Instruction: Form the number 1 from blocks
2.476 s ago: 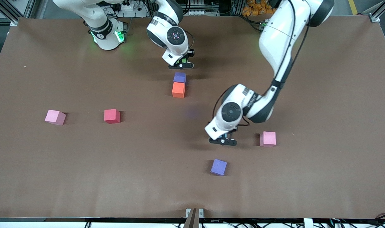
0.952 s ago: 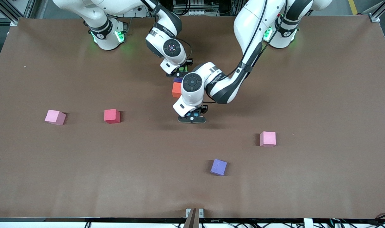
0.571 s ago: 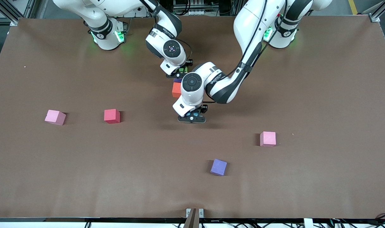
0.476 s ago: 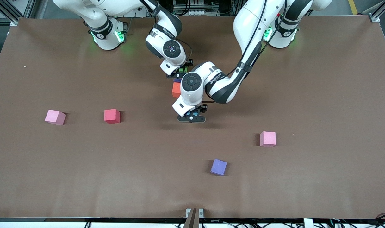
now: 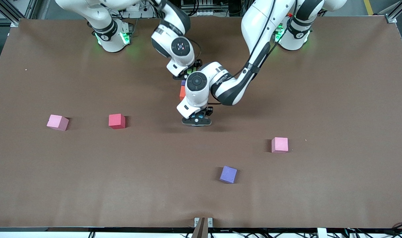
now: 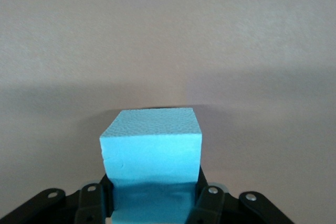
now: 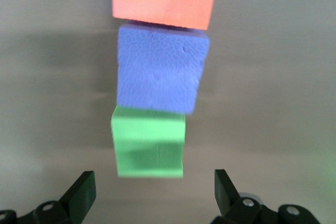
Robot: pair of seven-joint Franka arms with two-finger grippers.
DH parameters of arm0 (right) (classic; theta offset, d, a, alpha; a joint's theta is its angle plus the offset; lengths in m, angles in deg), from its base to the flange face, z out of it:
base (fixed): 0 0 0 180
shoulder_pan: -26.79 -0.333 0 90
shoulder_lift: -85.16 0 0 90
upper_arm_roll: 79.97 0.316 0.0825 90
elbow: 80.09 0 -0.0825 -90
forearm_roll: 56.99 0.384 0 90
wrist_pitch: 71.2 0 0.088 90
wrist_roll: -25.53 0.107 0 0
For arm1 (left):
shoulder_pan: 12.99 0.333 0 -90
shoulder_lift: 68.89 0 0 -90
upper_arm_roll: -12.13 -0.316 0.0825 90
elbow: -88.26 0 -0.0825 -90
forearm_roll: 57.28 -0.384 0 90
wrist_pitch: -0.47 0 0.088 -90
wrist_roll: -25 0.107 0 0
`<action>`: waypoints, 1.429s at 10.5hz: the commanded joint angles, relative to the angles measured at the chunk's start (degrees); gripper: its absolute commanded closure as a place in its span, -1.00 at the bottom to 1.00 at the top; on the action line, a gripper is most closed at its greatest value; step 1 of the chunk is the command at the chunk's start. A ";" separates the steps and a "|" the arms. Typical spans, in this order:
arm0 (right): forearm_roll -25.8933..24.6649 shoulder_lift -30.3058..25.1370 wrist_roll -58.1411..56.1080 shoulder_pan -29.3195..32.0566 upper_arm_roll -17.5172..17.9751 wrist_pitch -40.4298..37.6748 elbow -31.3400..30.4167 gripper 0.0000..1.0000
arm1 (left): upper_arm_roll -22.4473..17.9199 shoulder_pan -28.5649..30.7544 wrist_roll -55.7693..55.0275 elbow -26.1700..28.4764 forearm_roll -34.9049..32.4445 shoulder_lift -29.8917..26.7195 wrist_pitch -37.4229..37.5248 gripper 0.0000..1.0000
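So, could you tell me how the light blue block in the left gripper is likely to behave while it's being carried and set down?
The light blue block looks like pebbled foam, so it is probably very light and slightly squashy. That matte surface should resist slipping from the left gripper, which is shut on it. Its flat, square faces suggest it will sit without rolling or tipping once placed.

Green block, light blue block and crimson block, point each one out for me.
green block [image 7: 149, 148], right wrist view, top face.
light blue block [image 6: 152, 148], left wrist view, front face.
crimson block [image 5: 117, 121], front view, middle of the cube.
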 commanded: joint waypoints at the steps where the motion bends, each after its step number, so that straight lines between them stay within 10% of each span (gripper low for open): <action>1: 3.39 -11.89 1.46 3.56 4.21 -7.33 -0.70 -1.00 | -0.37 -2.09 -1.11 0.04 0.98 -0.01 -0.76 1.00; 8: 7.63 -26.76 1.28 6.20 4.49 -29.83 10.37 -1.00 | -0.10 -5.17 -1.81 -0.05 1.15 1.04 -2.78 1.00; 15: 7.19 -28.80 -4.39 12.95 -5.08 -39.61 23.47 -1.00 | 0.07 -6.32 -4.81 -0.40 1.42 1.92 -2.78 1.00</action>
